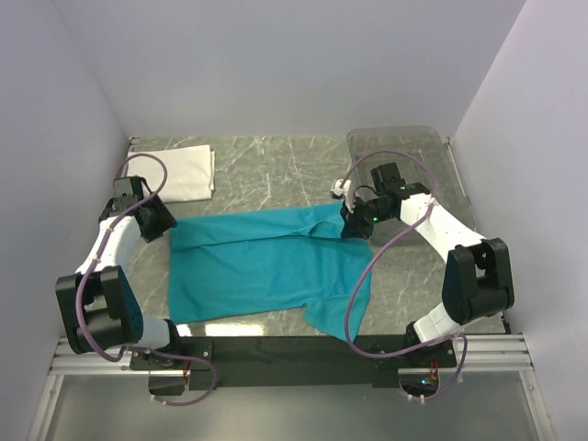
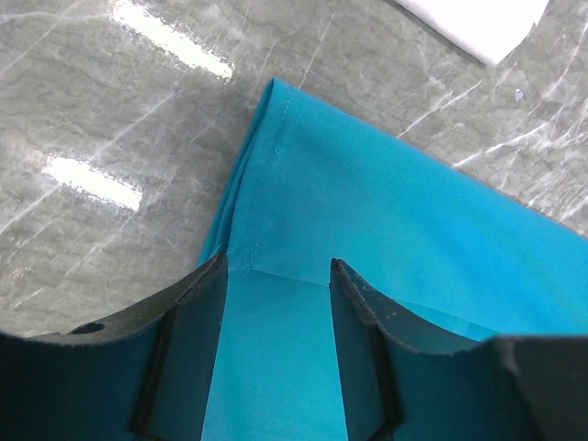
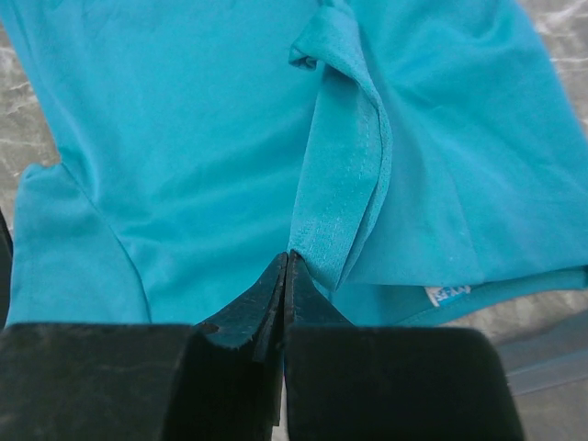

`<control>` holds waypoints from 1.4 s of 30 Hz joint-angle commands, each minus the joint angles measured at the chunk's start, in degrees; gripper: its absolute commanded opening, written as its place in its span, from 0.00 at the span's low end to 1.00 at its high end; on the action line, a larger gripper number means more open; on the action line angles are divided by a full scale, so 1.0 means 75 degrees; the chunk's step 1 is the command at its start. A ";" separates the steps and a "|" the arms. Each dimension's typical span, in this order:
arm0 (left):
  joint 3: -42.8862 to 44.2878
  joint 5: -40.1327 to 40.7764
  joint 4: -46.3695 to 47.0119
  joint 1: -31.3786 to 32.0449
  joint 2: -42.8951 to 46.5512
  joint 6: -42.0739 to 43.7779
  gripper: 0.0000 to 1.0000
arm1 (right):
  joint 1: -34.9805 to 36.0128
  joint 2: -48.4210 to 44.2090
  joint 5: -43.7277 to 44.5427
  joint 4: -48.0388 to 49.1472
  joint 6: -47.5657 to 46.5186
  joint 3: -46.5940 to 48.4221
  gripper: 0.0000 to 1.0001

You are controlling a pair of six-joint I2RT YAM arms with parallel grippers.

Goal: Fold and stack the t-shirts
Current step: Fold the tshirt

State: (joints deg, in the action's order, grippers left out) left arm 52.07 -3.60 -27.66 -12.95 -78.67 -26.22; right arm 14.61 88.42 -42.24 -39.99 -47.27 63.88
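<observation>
The teal t-shirt [image 1: 266, 266] lies spread across the middle of the table, its top part folded over. My left gripper [image 1: 165, 225] is at its left corner; in the left wrist view it [image 2: 277, 266] stands open, with the teal cloth [image 2: 386, 202] lying flat under and between the fingers. At the shirt's upper right edge my right gripper [image 1: 354, 225] is shut. In the right wrist view its tips [image 3: 288, 257] pinch a raised fold of the teal t-shirt [image 3: 184, 138], beside the small neck label [image 3: 448, 295]. The folded white t-shirt [image 1: 179, 173] rests at the back left.
A clear plastic bin [image 1: 413, 156] stands at the back right, just behind the right arm. A corner of the white t-shirt [image 2: 487, 18] shows at the top of the left wrist view. White walls close in the marble table [image 1: 276, 170].
</observation>
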 commanded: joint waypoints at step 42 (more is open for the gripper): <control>-0.1319 -0.2087 -0.1491 -0.0043 0.3646 -0.1544 0.72 | 0.0806 0.0607 0.1261 0.0973 -0.0377 0.0363 0.60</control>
State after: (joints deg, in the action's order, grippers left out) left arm 39.99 -17.82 -38.94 -13.10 -52.29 -37.39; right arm 20.82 87.77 -35.42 -37.06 -53.93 61.17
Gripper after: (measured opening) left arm 0.719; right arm 0.600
